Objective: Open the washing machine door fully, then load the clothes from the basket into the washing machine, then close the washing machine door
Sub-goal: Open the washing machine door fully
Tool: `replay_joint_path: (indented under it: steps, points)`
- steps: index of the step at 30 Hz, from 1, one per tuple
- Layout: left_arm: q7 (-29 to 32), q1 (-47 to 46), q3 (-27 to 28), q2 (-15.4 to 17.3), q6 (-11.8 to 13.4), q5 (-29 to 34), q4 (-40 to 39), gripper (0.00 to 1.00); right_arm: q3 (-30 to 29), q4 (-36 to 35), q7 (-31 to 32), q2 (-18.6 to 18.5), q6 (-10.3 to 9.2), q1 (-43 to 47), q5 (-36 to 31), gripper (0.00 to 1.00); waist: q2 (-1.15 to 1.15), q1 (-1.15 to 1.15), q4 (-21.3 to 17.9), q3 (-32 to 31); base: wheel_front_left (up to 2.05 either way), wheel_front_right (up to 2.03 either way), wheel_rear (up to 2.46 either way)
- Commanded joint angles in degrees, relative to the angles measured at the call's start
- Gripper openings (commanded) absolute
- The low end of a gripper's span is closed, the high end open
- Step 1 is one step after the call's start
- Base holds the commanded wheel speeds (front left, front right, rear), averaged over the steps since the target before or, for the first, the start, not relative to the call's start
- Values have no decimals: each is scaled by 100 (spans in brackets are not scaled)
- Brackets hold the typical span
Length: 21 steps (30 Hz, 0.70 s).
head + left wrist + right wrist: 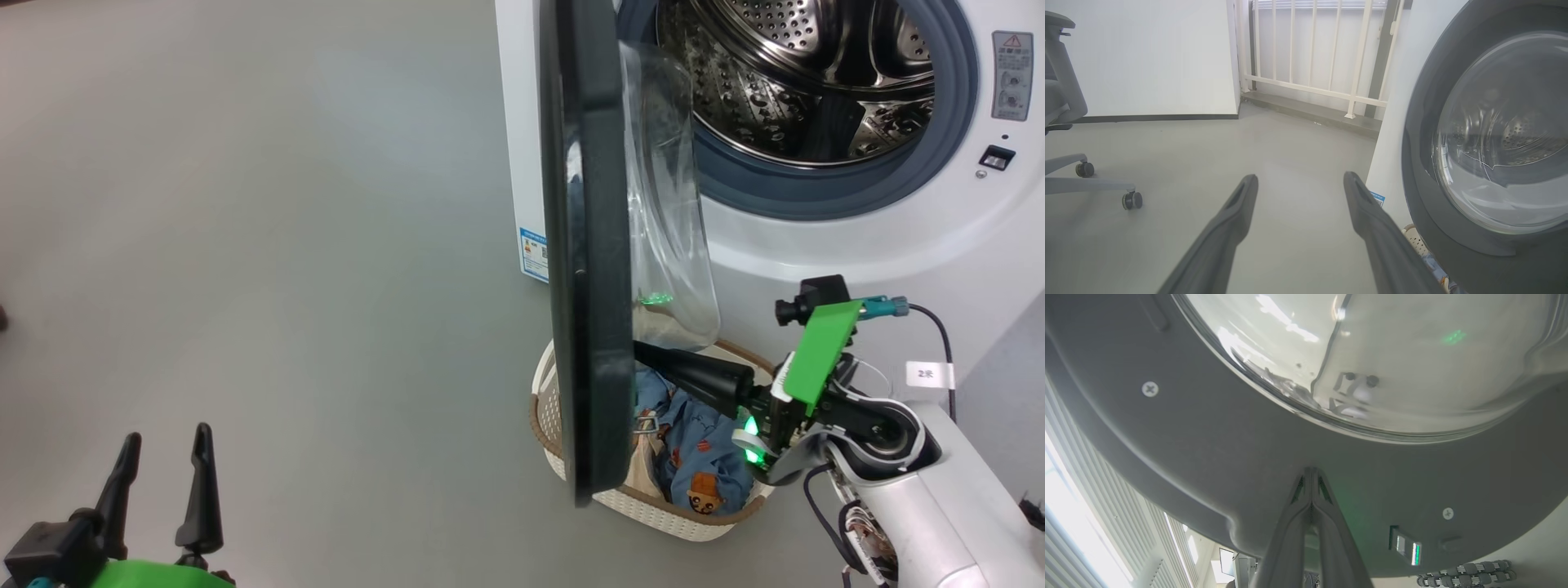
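Nearest, at the lower left of the head view, the left gripper (166,435) hangs over the bare grey floor (286,245) with its jaws spread wide and nothing between them. It is well apart from the basket (653,510) and the washing machine door (588,245), both of which lie to its right and farther off. In the left wrist view the left gripper (1300,176) points along the floor, with the door's outer face (1421,122) and a sliver of the basket (1414,241) at the right. On the right side, the right gripper (645,353) reaches leftward over the basket, above the clothes (702,457). Its jaws are pressed together and pinch nothing. The right wrist view shows the right gripper (1310,469) with its tips set against the door's grey inner ring (1208,457), just below the domed glass bowl. The basket sits on the floor just before the washing machine (857,253), its left part hidden behind the door's lower edge. The light-blue bear-print clothes are heaped inside it. The door stands swung out, edge-on to the head camera. Beyond it the steel drum (775,82) gapes inside its grey-blue gasket (816,196), and a small blue label (533,255) sits low on the machine's left side.
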Motion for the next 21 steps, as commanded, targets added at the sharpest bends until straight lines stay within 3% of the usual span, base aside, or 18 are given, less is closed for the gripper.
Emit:
replay_joint_path:
  steps: [1, 21]
  points:
    - [-37, -52, 227, 207, 30, -49, -192, 100, 134, -134, 47, 129, 48, -257, 72, 0, 0, 0, 5, 10, 0, 0, 0]
    - [-17, -117, 43, 263, 22, 20, -170, 100, -145, -325, -31, 219, 48, -128, -57, 0, 0, 0, -55, -86, 0, 0, 0]
